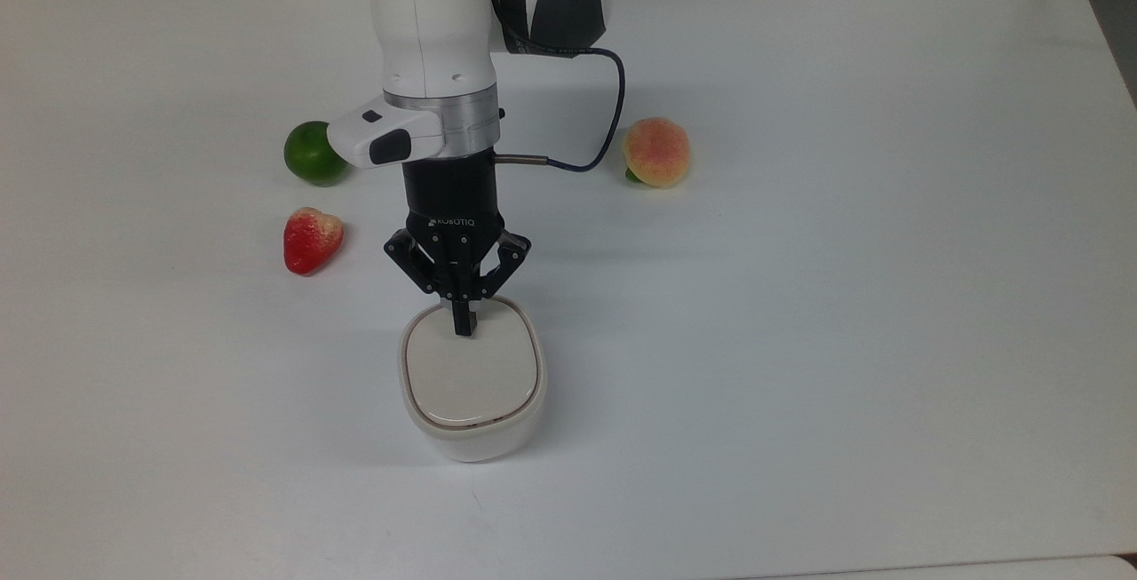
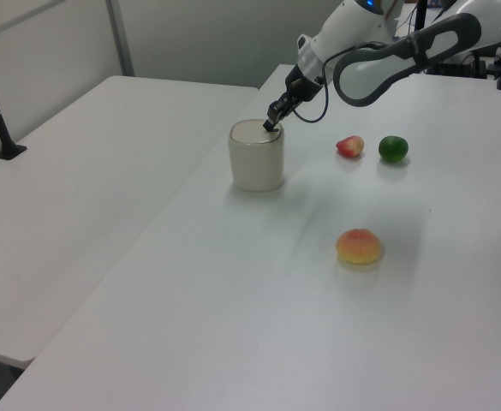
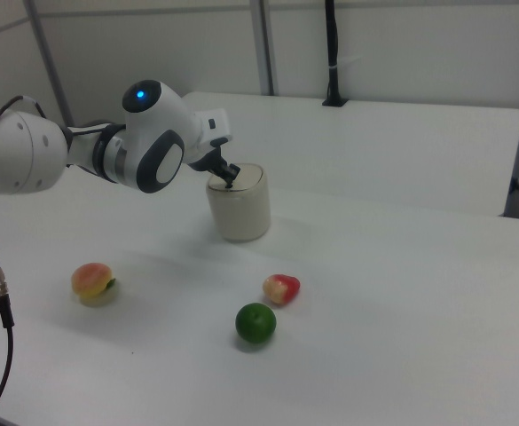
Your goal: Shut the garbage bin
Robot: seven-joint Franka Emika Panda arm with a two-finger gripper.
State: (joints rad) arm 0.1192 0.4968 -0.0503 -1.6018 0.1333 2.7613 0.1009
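Pressing down with pinched-together fingers, the gripper [image 1: 462,324] meets the lid [image 1: 471,376] near its far edge; the bin [image 1: 471,438] sits mid-table, seemingly flush. Push straight down, gently, avoiding tipping.

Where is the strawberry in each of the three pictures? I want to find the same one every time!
Top view: the strawberry lies left of the middle, below the lime.
Left view: it lies upper right, just left of the lime.
Right view: it lies below the middle, up and right of the lime.
Shared landmark: the garbage bin, with the gripper on its lid.
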